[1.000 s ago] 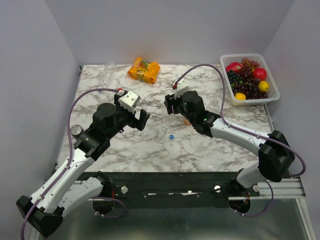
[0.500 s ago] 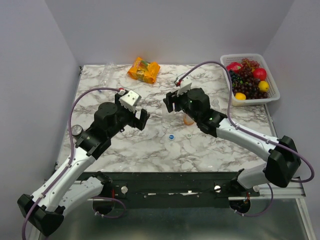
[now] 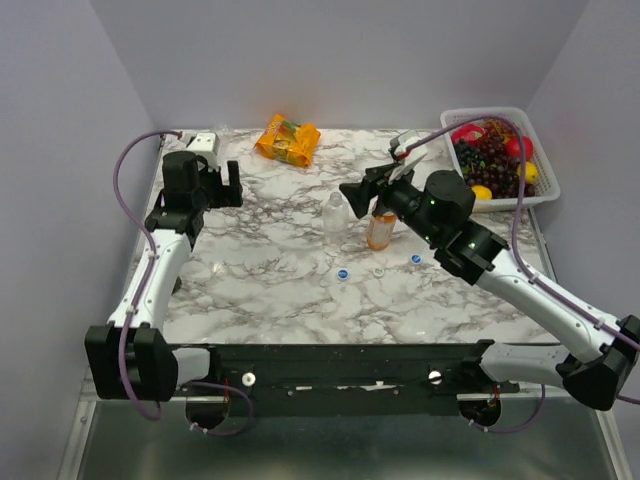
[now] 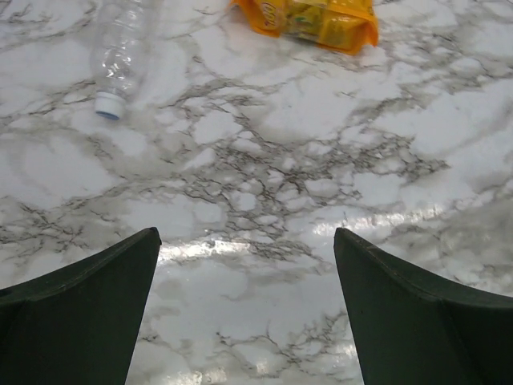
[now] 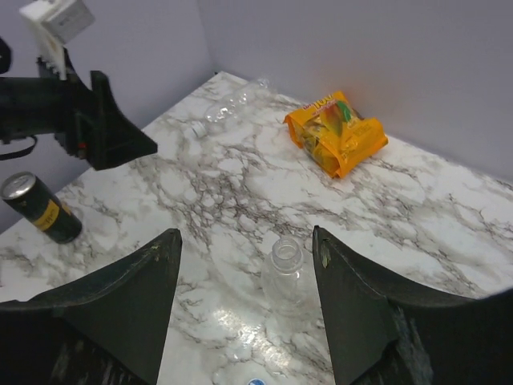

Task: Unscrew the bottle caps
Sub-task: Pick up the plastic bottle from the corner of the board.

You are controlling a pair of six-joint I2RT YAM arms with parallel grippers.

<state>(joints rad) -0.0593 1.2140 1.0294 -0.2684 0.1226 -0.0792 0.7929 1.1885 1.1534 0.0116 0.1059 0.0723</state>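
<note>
Bench: we see a marble bench (image 3: 260, 310) with everything on it.
Left fingers: the left fingers (image 4: 244, 237) are spread wide and hold nothing, up at 10 o'clock.
Right fingers: the right fingers (image 5: 244, 233) are spread too and hold nothing. They hang above the clear bottle.
Basket: a white basket (image 3: 512, 204) of fruit sits at 2 o'clock.
Snack packet: an orange snack packet (image 3: 287, 138) lies at 12 o'clock.
Bottles: the clear bottle (image 3: 336, 213) stands near the middle with its top off. The orange bottle (image 3: 381, 232) stands just at its 3 o'clock. A lying bottle (image 4: 120, 48) at 11 o'clock has its blue cap (image 4: 107, 105) on.
Can: a dark can (image 5: 40, 208) stands over at 9 o'clock.
Loose caps: two blue caps (image 3: 343, 273) (image 3: 415, 259) and a white cap (image 3: 378, 270) lie at 6 o'clock from the standing bottles.
</note>
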